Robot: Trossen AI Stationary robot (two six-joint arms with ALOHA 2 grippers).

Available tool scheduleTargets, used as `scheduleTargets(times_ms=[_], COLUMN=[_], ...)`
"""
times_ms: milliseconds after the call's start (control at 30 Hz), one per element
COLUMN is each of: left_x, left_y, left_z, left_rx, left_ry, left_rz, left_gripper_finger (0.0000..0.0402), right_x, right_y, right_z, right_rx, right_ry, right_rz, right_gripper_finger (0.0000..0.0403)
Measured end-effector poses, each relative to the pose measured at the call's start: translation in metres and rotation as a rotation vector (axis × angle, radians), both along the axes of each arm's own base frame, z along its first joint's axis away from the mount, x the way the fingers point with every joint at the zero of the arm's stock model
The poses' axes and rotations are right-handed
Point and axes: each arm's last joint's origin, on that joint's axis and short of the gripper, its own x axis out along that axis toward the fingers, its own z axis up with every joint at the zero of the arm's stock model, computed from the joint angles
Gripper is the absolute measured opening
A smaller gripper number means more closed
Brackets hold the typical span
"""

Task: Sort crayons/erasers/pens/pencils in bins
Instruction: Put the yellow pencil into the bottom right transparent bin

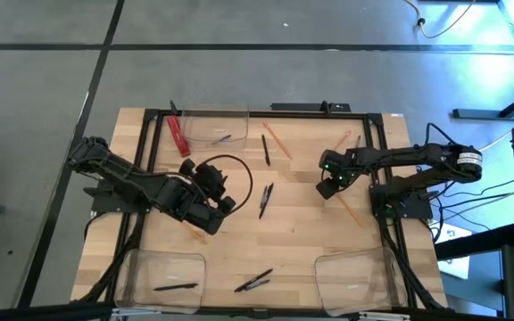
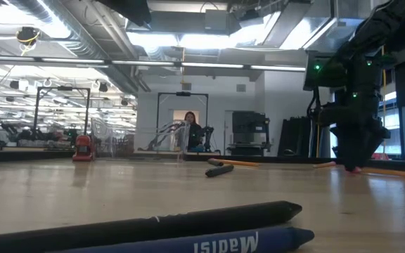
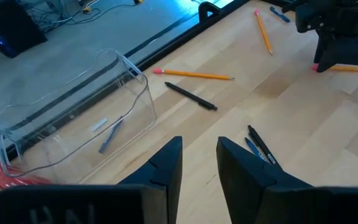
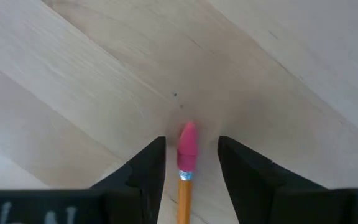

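Wooden table [image 1: 293,241], right claw [image 4: 188,165] apart astride a pencil [image 4: 185,180], left claw [image 3: 197,165] apart, pens [image 1: 265,199] between.

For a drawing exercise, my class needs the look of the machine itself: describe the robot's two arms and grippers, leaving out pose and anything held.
Both arms are dark, jointed and matte. The left gripper ends in two black, wedge-shaped fingers; a black cable loop curls beside that arm. The right gripper has the same angular black fingers, and small green lights glow on its wrist. A pale ring marks the right arm's far joint.
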Motion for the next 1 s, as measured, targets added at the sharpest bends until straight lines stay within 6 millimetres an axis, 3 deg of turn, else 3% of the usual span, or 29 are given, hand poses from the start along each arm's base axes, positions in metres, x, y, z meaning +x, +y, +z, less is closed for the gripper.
scheduleTargets(times_ms=[200,567,1000], left_x=[0.0,0.0001,0.0006], left_y=[0.0,-0.0001,-0.0002], left_z=[0.0,0.0,0.0002], left_rx=[0.0,0.0,-0.002], left_ry=[0.0,-0.001,-0.005], left_rz=[0.0,-0.001,-0.001], left_gripper_finger=[0.0092,0.0092,0.0092], right_x=[0.0001,-0.0007,-0.0007], right_y=[0.0,0.0003,-0.0003], right_z=[-0.0005,-0.0008,-0.0013], right_rx=[0.006,0.02,-0.003], right_ry=[-0.002,0.002,0.009], right_rz=[-0.025,-0.049,-0.105], right_gripper_finger=[0.0137,0.003,0.0039])
